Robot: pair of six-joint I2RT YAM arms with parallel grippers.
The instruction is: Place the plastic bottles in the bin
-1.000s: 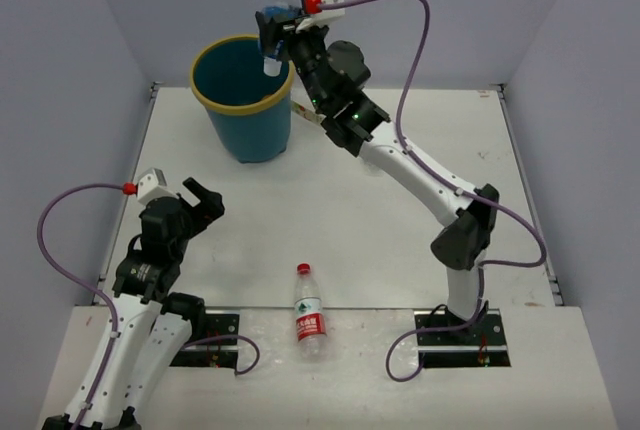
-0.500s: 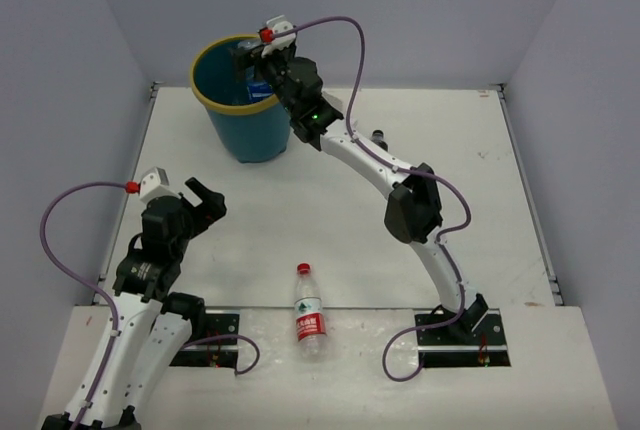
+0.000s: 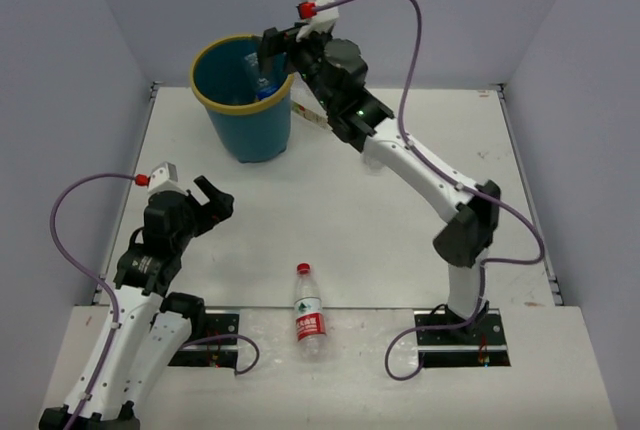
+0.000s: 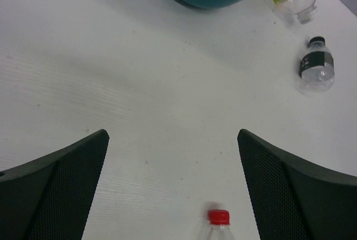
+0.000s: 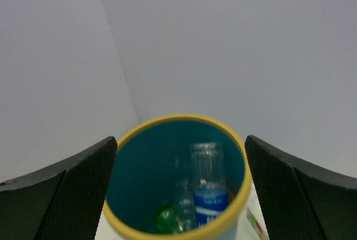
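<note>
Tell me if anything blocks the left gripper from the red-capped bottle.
Nothing visible does: only bare table lies between the open left gripper and the red-capped bottle. The dark-capped bottle lies well off that line.

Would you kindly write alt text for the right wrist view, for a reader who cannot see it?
The teal bin with a yellow rim is framed by the open right pincer's dark fingers, holding a blue-labelled clear bottle, a smaller clear bottle and something green. Pale walls rise behind.
</note>
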